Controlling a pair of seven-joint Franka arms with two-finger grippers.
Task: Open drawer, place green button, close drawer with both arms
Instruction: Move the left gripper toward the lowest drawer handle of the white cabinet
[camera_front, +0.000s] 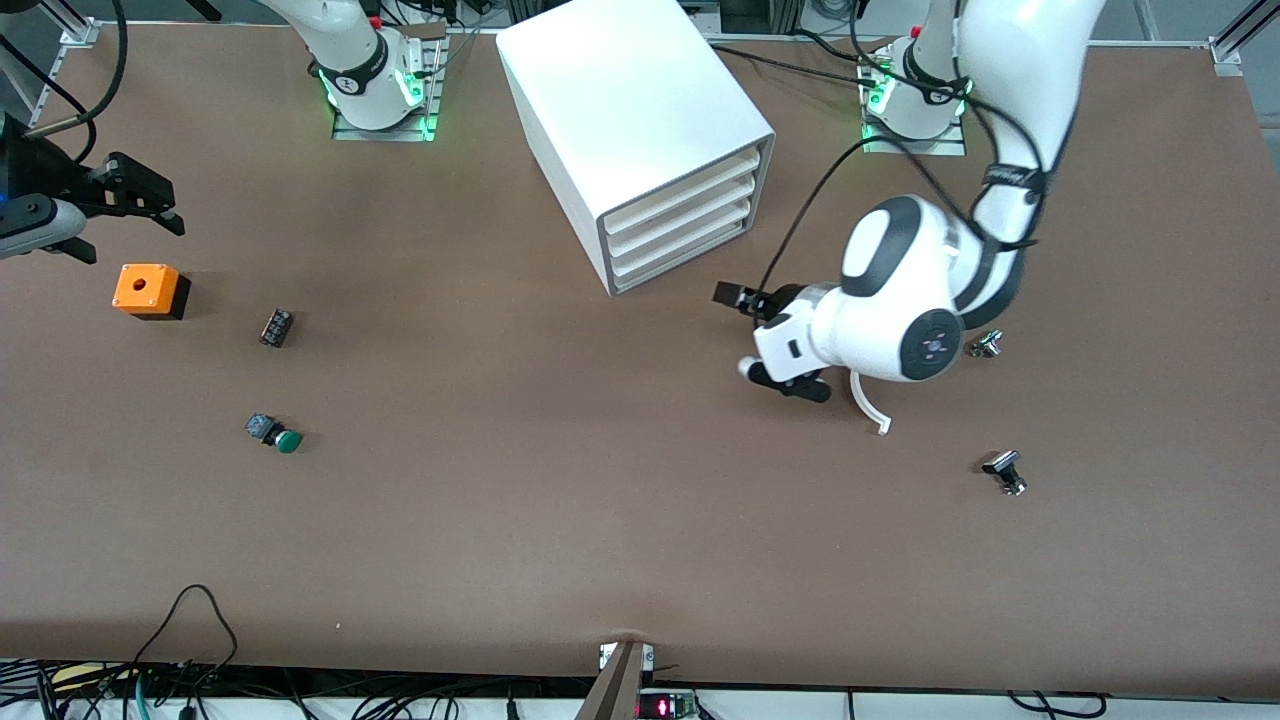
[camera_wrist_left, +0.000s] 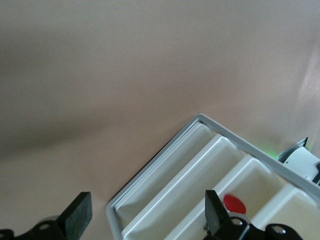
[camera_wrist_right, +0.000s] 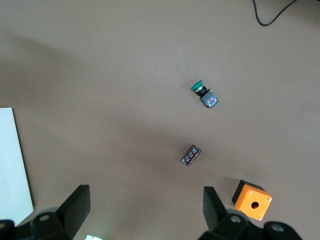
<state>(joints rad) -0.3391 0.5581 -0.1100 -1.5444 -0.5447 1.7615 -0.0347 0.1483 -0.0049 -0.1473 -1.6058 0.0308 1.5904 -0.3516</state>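
The button lies on the table toward the right arm's end, nearest the front camera, untouched. The left gripper, jaws spread wide and empty, is well above the table just before the cabinet. The drawer, lowest of four, looks closed. Square your fingers to its front edge, catch only that lip, and pull straight out. The right gripper, open and empty, waits near the orange box.
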